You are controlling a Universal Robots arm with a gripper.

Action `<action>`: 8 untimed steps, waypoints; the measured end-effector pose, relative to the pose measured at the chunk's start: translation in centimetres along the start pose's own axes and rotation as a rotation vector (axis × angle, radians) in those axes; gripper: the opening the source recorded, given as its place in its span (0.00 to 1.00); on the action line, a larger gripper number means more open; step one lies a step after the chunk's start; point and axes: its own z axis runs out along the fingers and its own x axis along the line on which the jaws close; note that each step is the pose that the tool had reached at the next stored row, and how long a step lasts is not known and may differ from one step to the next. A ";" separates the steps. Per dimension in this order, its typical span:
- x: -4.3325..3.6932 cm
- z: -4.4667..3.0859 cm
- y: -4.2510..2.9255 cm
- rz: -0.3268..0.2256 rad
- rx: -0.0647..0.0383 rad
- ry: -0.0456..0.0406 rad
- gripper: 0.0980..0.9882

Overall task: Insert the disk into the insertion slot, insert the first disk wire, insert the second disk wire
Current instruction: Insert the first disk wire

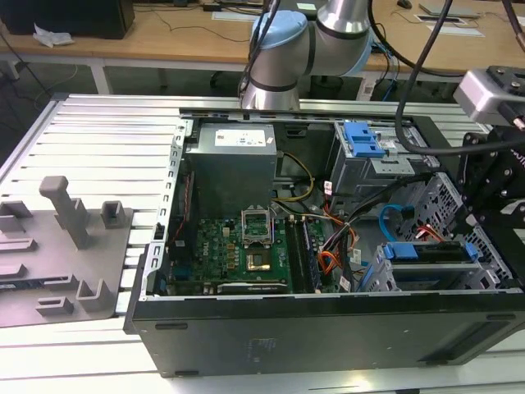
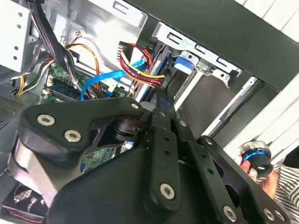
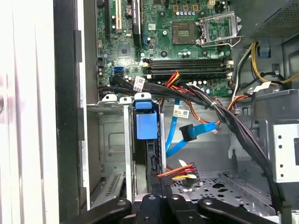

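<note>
End effector [image 2: 161, 98] at the edge of the disk [image 3: 145, 126], we can't tell if it's gripping | disk sits in the insertion slot [image 3: 111, 140] | reckon those red-yellow wires [image 3: 183, 171] alongside could snag

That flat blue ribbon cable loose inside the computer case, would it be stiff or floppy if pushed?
The flat blue ribbon cable probably flexes easily: it curves in a loose loop, and its black end plug appears unplugged. It looks thin and light, so a push would likely swing it aside.
</note>
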 end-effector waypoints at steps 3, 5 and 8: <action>0.01 0.00 0.35 0.000 0.000 0.0004 0.01; 0.06 0.04 1.09 0.000 0.000 0.0003 0.01; 0.10 0.08 1.74 0.000 0.000 0.0002 0.01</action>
